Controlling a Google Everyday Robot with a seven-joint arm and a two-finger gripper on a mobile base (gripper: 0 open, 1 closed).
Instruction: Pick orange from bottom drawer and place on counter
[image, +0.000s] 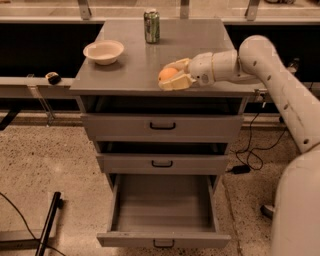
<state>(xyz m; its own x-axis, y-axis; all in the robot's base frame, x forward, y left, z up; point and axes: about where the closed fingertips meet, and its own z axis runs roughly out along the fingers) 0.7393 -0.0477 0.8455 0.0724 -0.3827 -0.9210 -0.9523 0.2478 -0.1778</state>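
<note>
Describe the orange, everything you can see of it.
The orange is a small round fruit with smooth, evenly orange skin; no stem or mark shows. It is held in the gripper, whose cream-coloured jaws close on it, one on its far side and one on its near side, the near one hiding its lower part. It is at the front edge of the grey counter, slightly right of centre. Whether its underside touches the counter cannot be told.
</note>
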